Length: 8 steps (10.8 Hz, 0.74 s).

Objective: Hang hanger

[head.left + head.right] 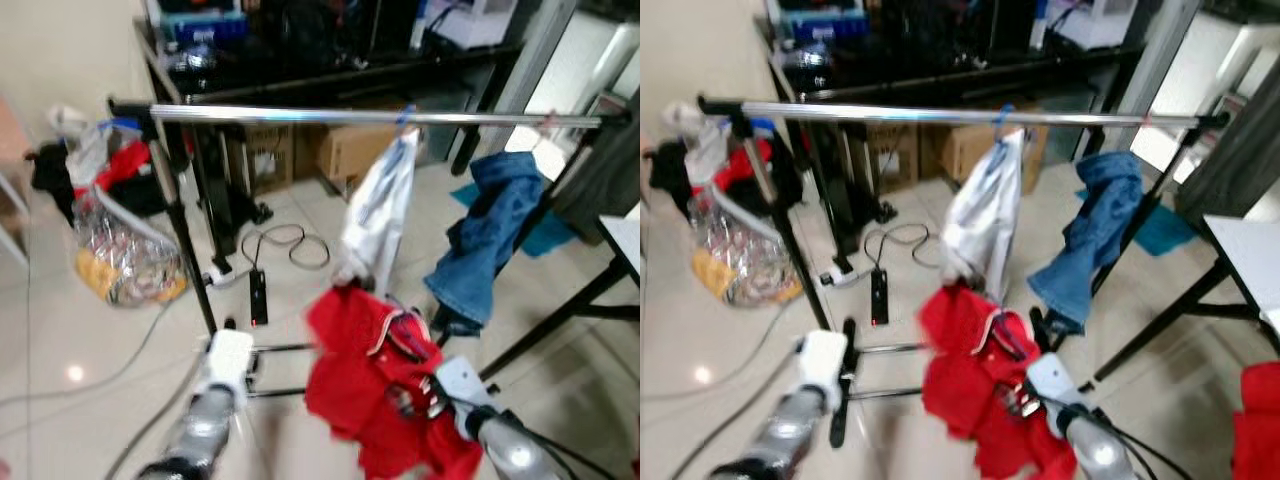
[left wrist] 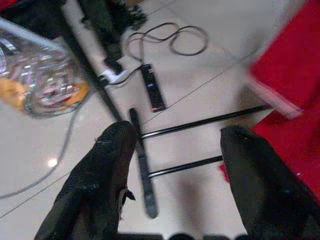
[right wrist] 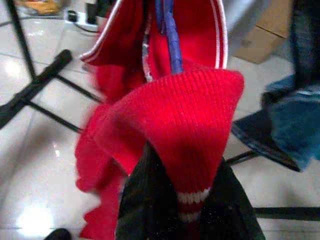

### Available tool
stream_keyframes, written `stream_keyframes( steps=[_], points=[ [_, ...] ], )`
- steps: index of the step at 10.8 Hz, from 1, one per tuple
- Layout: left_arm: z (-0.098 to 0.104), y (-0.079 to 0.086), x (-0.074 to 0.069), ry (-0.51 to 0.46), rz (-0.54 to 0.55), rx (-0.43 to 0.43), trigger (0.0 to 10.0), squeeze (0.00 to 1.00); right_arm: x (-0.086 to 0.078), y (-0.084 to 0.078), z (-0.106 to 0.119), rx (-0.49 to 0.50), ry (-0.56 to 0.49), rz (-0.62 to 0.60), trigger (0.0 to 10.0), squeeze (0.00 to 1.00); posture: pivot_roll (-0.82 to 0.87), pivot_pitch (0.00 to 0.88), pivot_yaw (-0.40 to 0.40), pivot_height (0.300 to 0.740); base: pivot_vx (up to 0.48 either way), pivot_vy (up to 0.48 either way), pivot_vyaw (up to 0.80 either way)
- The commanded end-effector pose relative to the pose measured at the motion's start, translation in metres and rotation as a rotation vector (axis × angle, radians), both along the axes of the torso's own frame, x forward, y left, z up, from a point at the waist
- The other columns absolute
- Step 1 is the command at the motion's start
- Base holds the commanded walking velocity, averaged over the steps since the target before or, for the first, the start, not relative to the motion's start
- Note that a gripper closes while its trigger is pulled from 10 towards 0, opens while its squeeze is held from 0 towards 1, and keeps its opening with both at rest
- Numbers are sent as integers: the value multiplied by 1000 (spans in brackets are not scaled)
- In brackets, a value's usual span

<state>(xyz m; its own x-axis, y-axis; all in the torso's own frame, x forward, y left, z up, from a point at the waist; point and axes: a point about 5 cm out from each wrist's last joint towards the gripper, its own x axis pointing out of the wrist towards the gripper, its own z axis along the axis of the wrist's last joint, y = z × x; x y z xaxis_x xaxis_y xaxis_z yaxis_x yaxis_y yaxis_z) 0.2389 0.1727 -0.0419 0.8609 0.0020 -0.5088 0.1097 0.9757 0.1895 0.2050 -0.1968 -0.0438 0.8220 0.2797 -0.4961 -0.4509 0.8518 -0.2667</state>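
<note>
- The right claw [image 1: 425, 385] is clamped on a red knit garment [image 1: 375, 395] draped over a blue hanger [image 3: 169, 35]; the wrist view shows the ribbed cloth bunched between its fingers, with the hanger's blue neck rising out of the collar.
- The garment hangs low, well below the silver rail [image 1: 375, 117] of the clothes rack, which runs crosswise, left to right, above and beyond the claw.
- A judgement: the hook must go up and forward to reach the rail, and the right arm, already carrying the load, is the one placed to do it.
- On that rail a white garment [image 1: 380, 205] hangs on its own hanger almost straight above the red one; blue jeans [image 1: 490, 240] are draped further right.
- The left claw [image 2: 175, 175] is spread wide and holding nothing, low beside the rack's black base bars [image 2: 200, 122], left of the red garment.
</note>
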Motion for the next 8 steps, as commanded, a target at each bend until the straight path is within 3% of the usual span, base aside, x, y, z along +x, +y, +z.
stream_keyframes(
  steps=[1,3,5,7,8],
  points=[
    [0,-3,0,-1,-15,-6,10000,0,2,-2,7,10,-54,33,10000,0,-34,0,-31,740,0,0,0],
    [0,-4,0,-2,-23,-7,10000,0,3,-6,26,81,-102,189,10000,0,-48,0,-26,740,0,0,0],
    [0,-6,0,-3,-37,-9,10000,0,-18,-7,35,106,-21,437,10000,0,-57,0,-23,740,0,0,0],
    [1,-8,1,-7,-42,-11,10000,0,-16,-15,51,127,-33,451,10000,0,-60,0,-24,740,0,0,0],
    [0,-8,1,-8,-44,-11,10000,0,-10,-17,67,202,-53,434,10000,0,-61,0,-23,740,0,0,0]
  ],
)
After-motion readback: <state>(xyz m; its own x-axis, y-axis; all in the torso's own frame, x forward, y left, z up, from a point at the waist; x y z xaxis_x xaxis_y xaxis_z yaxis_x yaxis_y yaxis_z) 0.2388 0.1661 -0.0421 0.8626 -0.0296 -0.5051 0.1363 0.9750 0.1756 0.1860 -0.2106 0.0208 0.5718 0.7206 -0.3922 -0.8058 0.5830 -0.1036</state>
